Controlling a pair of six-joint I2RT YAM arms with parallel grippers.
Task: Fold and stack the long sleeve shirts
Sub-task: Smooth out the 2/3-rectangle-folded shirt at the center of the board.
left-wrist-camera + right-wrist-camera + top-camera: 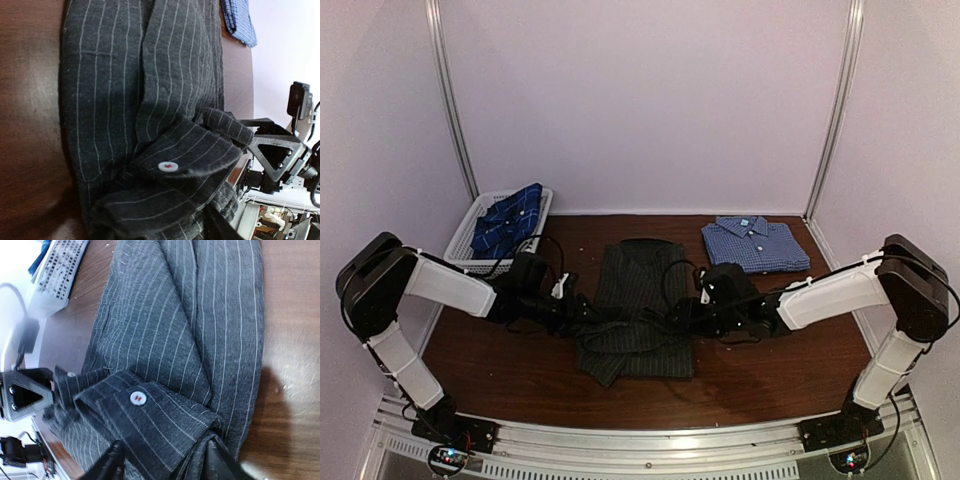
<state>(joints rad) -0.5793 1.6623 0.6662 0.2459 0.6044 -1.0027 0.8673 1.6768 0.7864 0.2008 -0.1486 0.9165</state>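
Observation:
The charcoal pinstripe shirt (635,310) lies flat at the table's middle, sleeves folded in. My left gripper (588,314) is at its left edge and my right gripper (677,316) at its right edge, both low on the cloth. In the right wrist view the dark fingers (113,464) stand either side of a bunched buttoned cuff (150,415), pinching it. In the left wrist view the shirt (125,90) takes up the middle of the frame and a raised cuff (190,155) and bunched cloth cover my fingers. The blue-and-white check shirt (755,243) lies folded at back right. The navy plaid shirt (508,220) sits in the basket.
A white mesh basket (470,240) stands at the back left against the wall. The dark wooden table (770,370) is walled by pale panels at the back and sides. Each wrist view shows the other arm's gripper body close across the shirt.

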